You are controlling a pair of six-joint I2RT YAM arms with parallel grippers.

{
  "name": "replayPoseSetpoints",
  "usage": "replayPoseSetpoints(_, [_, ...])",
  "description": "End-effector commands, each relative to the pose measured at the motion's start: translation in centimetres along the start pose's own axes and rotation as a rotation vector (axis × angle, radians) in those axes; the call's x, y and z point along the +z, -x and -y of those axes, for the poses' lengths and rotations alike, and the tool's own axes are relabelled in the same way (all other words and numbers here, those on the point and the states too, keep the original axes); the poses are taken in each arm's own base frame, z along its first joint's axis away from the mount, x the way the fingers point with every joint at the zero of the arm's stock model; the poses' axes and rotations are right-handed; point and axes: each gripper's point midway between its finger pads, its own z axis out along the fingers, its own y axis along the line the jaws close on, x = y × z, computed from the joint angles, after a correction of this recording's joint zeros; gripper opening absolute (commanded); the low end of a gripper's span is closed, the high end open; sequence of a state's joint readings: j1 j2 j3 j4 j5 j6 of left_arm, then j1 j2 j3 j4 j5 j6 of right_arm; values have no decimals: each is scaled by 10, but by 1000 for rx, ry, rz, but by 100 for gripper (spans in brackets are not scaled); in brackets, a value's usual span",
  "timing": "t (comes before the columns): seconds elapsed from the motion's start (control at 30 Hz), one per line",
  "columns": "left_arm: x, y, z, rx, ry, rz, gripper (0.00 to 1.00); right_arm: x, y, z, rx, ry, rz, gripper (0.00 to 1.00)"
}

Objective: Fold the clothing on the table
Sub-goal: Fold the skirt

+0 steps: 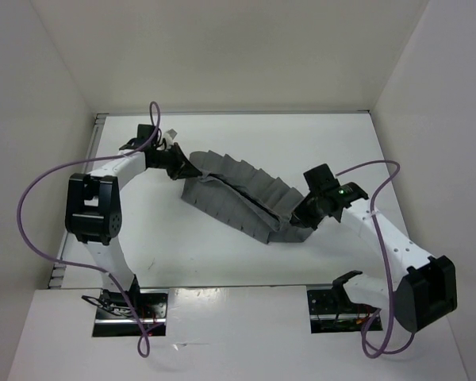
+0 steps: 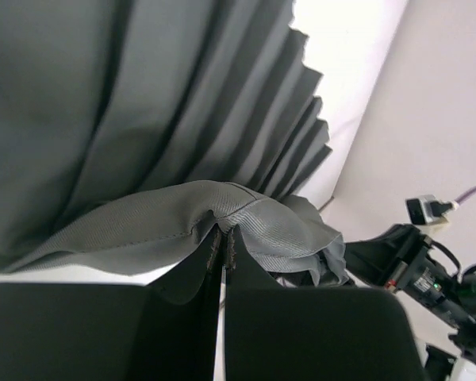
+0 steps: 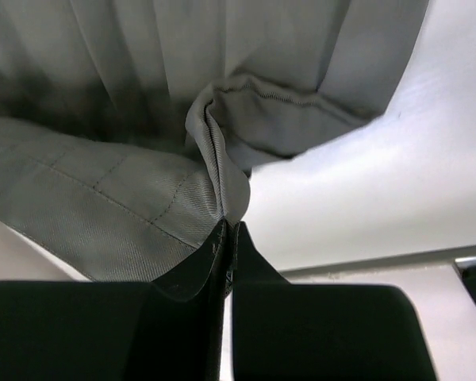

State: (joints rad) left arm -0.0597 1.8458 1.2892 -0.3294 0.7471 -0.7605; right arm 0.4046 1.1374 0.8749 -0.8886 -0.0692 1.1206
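Left gripper: closed tight on one end of the clothing, left of the table's middle; in the wrist view its fingertips pinch a fold of the woven band with no gap between them
Clothing: lies as a slanted strip across the table's middle; it seems lifted at the two held ends and slack in between, with pleats fanning towards the table's far side
Right gripper: closed tight on the band's other end, right of the table's middle; its wrist view shows a doubled, stitched edge nipped at the very end of the jaws
Handling: judge it light, soft and limp; it will not keep a shape, and the pleats will likely spread or bunch as you carry it
Where to hold: the band looks thickest and firmest, so your grips there seem well placed; pleated cloth alone would probably slip
Risk: both pinches look shallow, so a sharp tug may free the cloth; move both ends together
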Motion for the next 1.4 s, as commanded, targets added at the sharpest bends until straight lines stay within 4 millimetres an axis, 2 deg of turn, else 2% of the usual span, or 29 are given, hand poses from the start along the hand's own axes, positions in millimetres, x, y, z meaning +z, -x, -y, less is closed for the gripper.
replayPoseSetpoints(0.0, [4,30,2,38,5,77,2,2,40,-12,11,-21,149,0])
replayPoseSetpoints(0.1, [18,36,-3,33,4,69,2,4,58,-18,21,-36,197,0])
replayPoseSetpoints(0.13, [25,36,-12,9,12,59,3,8,63,-21,21,-43,207,0])
replayPoseSetpoints(0.17, [27,46,-6,14,0,73,5,9,69,-25,30,-39,224,0])
replayPoseSetpoints(0.2, [34,50,-11,12,1,72,5,11,74,-33,30,-20,233,0])
replayPoseSetpoints(0.3, [45,72,-9,8,-6,97,13,25,89,-39,41,-44,264,0])
replayPoseSetpoints(0.33, [48,84,-6,6,-7,129,23,38,93,-39,41,-65,267,0])
replayPoseSetpoints(0.4, [55,99,-4,5,-19,156,42,41,112,-51,45,-64,336,6])
replayPoseSetpoints(0.43, [52,115,11,33,-45,198,52,43,123,-55,55,-63,370,11])
replayPoseSetpoints(0.47, [52,121,18,23,-57,208,57,52,129,-54,46,-97,384,14])
replayPoseSetpoints(0.5, [54,127,20,20,-64,214,63,43,146,-59,59,-118,453,19])
replayPoseSetpoints(0.53, [49,134,32,43,-81,231,65,41,152,-61,60,-136,479,22])
replayPoseSetpoints(0.57, [41,144,49,72,-103,254,66,30,163,-73,76,-122,518,23])
replayPoseSetpoints(0.67, [20,147,75,134,-115,290,66,0,175,-78,83,-109,613,40])
replayPoseSetpoints(0.73, [1,136,88,176,-119,302,66,-12,175,-74,90,-94,640,49])
replayPoseSetpoints(0.77, [-13,124,103,208,-149,295,66,-20,172,-70,94,-78,648,55])
replayPoseSetpoints(0.8, [-16,115,101,226,-150,281,66,-23,171,-67,80,-79,649,55])
replayPoseSetpoints(0.83, [-9,96,87,212,-136,235,62,-23,165,-65,76,-70,623,56])
replayPoseSetpoints(0.87, [-15,86,90,235,-147,224,61,-18,158,-56,68,-94,596,56])
replayPoseSetpoints(0.93, [-2,52,83,280,-146,111,52,-16,145,-50,53,-86,547,56])
replayPoseSetpoints(0.97, [1,42,80,299,-138,79,35,-5,136,-39,45,-111,509,56])
replayPoseSetpoints(1.0, [9,33,67,286,-96,38,25,-4,131,-39,45,-89,489,56])
replayPoseSetpoints(1.03, [18,23,59,316,-77,9,19,-2,125,-40,43,-68,465,56])
replayPoseSetpoints(1.07, [25,22,47,309,-57,-3,16,10,111,-36,17,-59,395,56])
replayPoseSetpoints(1.1, [32,14,38,288,-42,-33,13,11,109,-45,5,-9,381,56])
replayPoseSetpoints(1.2, [52,17,7,251,25,-51,13,26,100,-44,-10,3,329,56])
replayPoseSetpoints(1.23, [56,26,5,258,44,-29,13,36,96,-41,-13,-23,300,56])
replayPoseSetpoints(1.27, [65,26,-8,231,62,-54,10,43,97,-40,-25,-36,294,55])
replayPoseSetpoints(1.37, [83,31,-22,171,73,-66,6,74,83,-31,-41,-104,188,53])
